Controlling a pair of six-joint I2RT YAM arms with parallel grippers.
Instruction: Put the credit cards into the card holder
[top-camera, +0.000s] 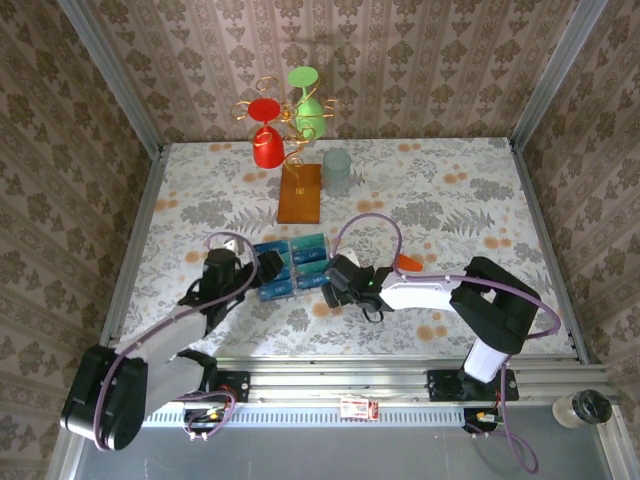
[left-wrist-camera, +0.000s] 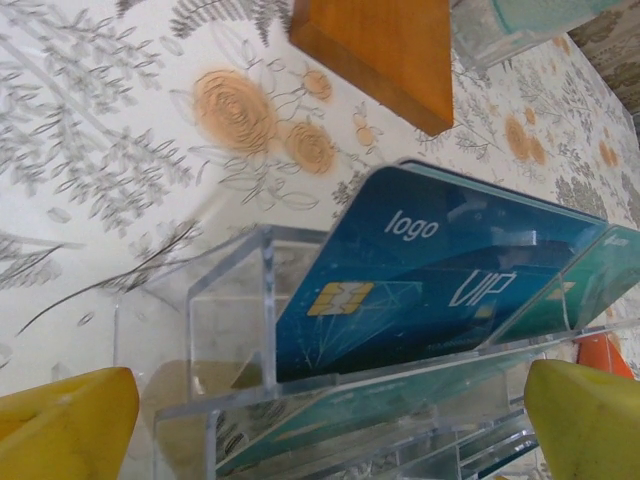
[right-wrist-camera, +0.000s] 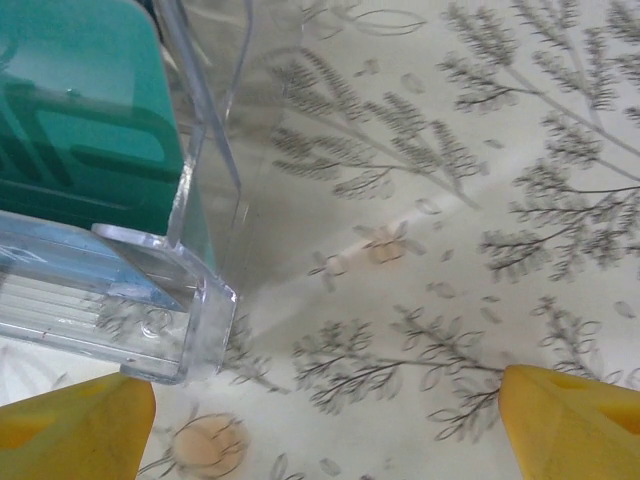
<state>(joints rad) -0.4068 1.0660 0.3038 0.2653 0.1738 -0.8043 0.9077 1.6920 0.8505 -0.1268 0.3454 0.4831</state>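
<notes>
Several credit cards, blue (top-camera: 272, 262) and teal (top-camera: 308, 252), stand in a clear tiered acrylic rack (top-camera: 290, 268) at mid-table. My left gripper (top-camera: 252, 268) is open at the rack's left side; its yellow fingers (left-wrist-camera: 65, 425) straddle the rack (left-wrist-camera: 230, 300), facing a blue "VIP" card (left-wrist-camera: 430, 270) and a teal card (left-wrist-camera: 590, 285). My right gripper (top-camera: 328, 290) is open at the rack's right end, over bare cloth beside the rack's corner (right-wrist-camera: 200, 310) and a teal card (right-wrist-camera: 80, 110). A small orange-red object lies behind my right arm, partly hidden; a corner of it peeks past the rack.
A gold wire stand with a red glass (top-camera: 266, 140) and a green glass (top-camera: 308, 110) sits on an orange-brown base (top-camera: 300, 192) at the back centre, next to a translucent cup (top-camera: 337, 170). Patterned walls enclose the floral tablecloth (top-camera: 450, 190).
</notes>
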